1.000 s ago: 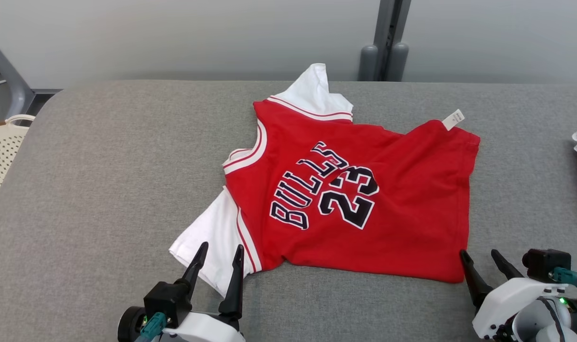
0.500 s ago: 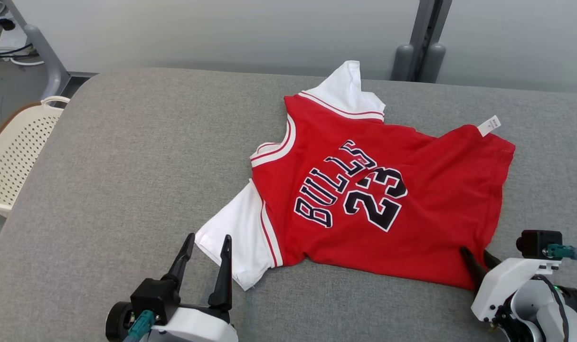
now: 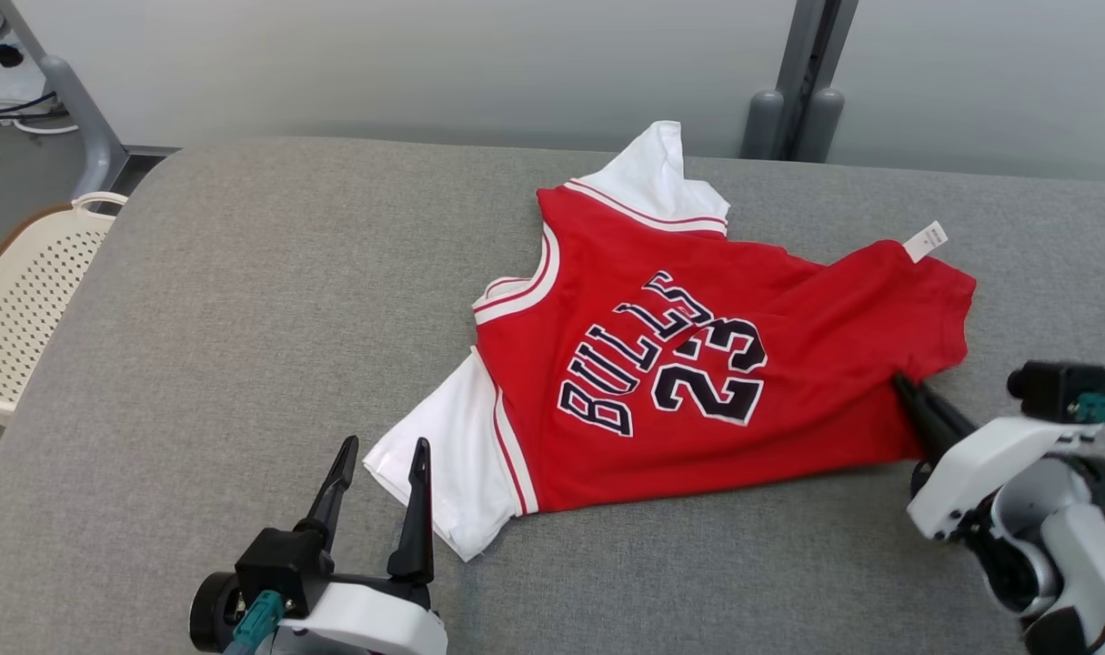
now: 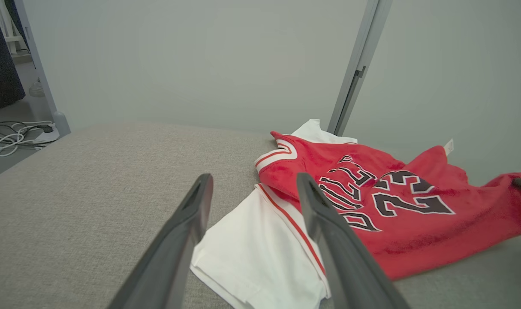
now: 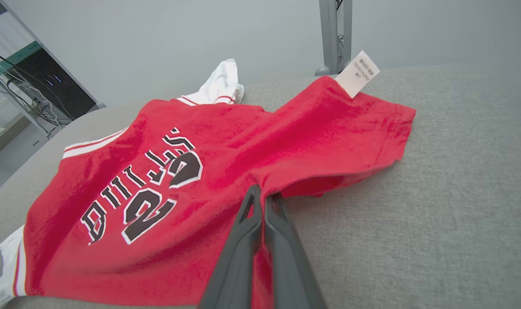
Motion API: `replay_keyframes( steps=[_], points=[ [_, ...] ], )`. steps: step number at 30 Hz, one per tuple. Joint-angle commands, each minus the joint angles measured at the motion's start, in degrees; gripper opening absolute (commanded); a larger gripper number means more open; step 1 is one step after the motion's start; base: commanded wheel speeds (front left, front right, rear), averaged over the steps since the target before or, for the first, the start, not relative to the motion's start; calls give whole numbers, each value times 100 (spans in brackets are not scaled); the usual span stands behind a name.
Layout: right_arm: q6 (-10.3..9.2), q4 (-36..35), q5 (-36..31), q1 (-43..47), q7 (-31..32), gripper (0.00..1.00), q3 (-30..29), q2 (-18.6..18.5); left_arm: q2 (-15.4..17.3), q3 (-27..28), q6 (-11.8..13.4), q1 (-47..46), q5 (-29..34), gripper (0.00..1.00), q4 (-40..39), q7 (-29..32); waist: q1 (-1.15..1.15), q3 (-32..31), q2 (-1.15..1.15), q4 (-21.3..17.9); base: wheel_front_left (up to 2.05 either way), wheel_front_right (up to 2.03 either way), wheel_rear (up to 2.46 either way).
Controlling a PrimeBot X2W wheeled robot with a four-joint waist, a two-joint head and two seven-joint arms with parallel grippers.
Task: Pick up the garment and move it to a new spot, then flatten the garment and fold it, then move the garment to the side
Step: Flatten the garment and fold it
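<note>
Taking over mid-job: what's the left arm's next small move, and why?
Probably ease the left gripper onto the white sleeve and close: its jaws stand open at the sleeve's corner, while the right gripper is shut on the jersey at its hem.

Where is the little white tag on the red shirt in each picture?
Head view: the white tag sits upper right, on the red shirt's far corner.
Left wrist view: far right, about mid-height.
Right wrist view: near the top, right of centre.
Shared landmark: the black 23, left of the tag everywhere.

White wrist shells (image 3: 370,628); long dark jaws; teal cable plugs (image 3: 254,624).
</note>
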Motion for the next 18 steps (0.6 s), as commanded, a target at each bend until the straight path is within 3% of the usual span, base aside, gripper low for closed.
replay_keyframes(
  steps=[1,7,18],
  points=[
    [2,-163,108,-114,27,0,1,-167,9,35,-9,62,31,100,-41,-23,0,11,0,-32,0,0,0],
    [2,-405,78,-526,330,0,137,-428,-45,40,-71,-45,70,100,-70,-24,0,148,0,-3,0,0,0],
    [2,93,-201,-1575,435,0,701,32,-162,21,-203,-244,105,100,22,-25,0,452,0,353,0,0,0]
  ],
)
